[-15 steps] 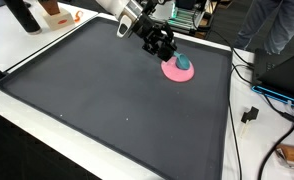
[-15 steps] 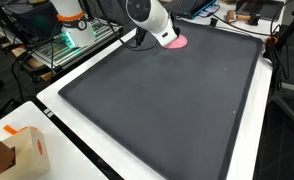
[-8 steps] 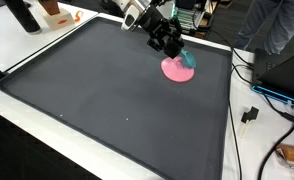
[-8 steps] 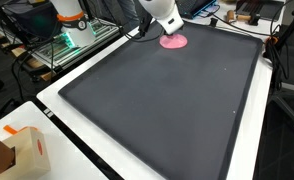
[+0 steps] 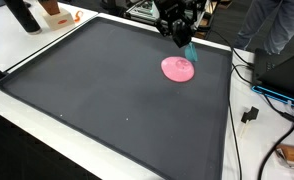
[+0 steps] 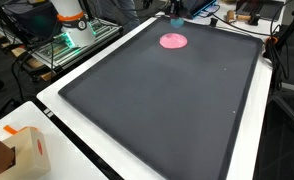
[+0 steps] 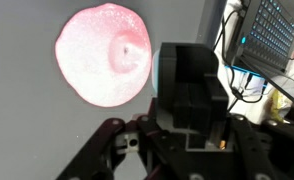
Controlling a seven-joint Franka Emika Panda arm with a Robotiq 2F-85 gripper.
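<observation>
Pink and glossy, a round flat disc (image 5: pixel 178 69) with a slightly wavy rim lies on a dark grey matte mat (image 5: pixel 107 95) edged by a thin raised black border. It sits close to the mat's far edge in both exterior views (image 6: pixel 173 41). The wrist view shows the disc (image 7: pixel 104 55) speckled and faintly translucent, with a small dimple near its middle. The mat rests on a smooth white table (image 5: pixel 42 45). A tan cardboard box (image 6: pixel 27 150) stands on a near corner in an exterior view. The claw (image 5: pixel 185 42), black metal with blocky jointed links, hangs above the disc and off it, at the top edge of an exterior view (image 6: pixel 174 12). Its fingers are drawn in on a small teal object (image 5: pixel 190 51), which pokes out below the fingertips, clear of the disc. In the wrist view this object (image 7: pixel 167 72) shows only as a pale teal sliver, mostly hidden behind the boxy black fingertips, beside the disc.
</observation>
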